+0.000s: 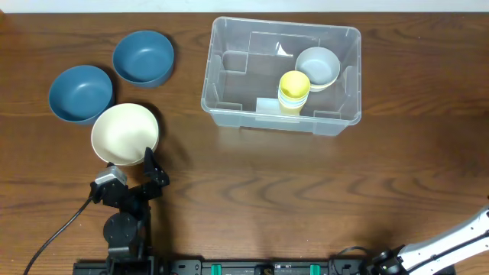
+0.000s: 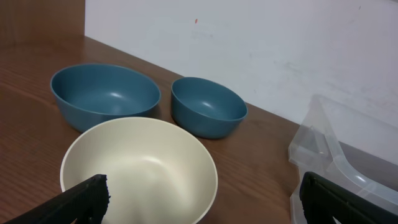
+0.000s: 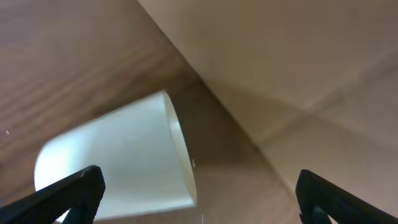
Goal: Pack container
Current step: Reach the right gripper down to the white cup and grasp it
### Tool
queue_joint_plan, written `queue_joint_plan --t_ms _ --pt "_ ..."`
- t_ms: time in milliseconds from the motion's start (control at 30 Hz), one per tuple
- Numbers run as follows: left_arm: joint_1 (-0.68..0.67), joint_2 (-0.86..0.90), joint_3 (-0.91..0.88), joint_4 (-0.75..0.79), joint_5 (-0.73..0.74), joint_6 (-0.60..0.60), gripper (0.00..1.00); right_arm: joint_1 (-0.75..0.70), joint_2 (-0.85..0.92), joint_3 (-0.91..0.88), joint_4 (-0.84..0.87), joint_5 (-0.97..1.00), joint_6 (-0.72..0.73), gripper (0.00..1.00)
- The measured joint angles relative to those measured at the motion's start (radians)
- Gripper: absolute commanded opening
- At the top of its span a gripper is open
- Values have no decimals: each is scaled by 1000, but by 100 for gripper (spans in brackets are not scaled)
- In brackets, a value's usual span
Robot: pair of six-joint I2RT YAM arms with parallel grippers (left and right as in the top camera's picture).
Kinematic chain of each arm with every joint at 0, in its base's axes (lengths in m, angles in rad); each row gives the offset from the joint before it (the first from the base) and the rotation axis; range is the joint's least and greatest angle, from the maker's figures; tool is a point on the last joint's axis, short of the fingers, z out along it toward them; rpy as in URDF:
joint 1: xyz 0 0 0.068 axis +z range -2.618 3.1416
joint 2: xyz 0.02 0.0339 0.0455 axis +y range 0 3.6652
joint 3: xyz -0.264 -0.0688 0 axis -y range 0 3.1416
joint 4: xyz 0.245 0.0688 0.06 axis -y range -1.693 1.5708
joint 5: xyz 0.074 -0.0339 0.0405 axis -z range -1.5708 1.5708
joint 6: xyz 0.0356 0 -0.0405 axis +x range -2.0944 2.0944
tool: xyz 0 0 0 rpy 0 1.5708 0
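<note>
Large clear rectangular plastic container (image 1: pixel 229 85), rounded rim, moulded inner ribs, upright and lidless, far centre-right in the overhead view, yellow cup (image 1: pixel 294 85) and pale bowl (image 1: pixel 319 64) inside its right end.

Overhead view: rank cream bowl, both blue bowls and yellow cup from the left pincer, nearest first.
1. Cream bowl, right at the left pincer.
2. Leftmost blue bowl, beyond it.
3. Other blue bowl, farther back.
4. Yellow cup, inside the container, rightward.

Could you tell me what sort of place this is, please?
Probably a robotics test bench, not a kitchen: a wood-grain table against a plain white wall, with bowls and a clear container laid out.
</note>
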Motion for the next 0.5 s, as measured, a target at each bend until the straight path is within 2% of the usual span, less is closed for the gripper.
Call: queue_joint_plan --t_ms 333,500 --pt "0 0 0 0 0 0 98 32 94 0 78 -113 -69 98" --pt "0 0 0 0 0 0 98 52 164 3 102 -151 -75 92"
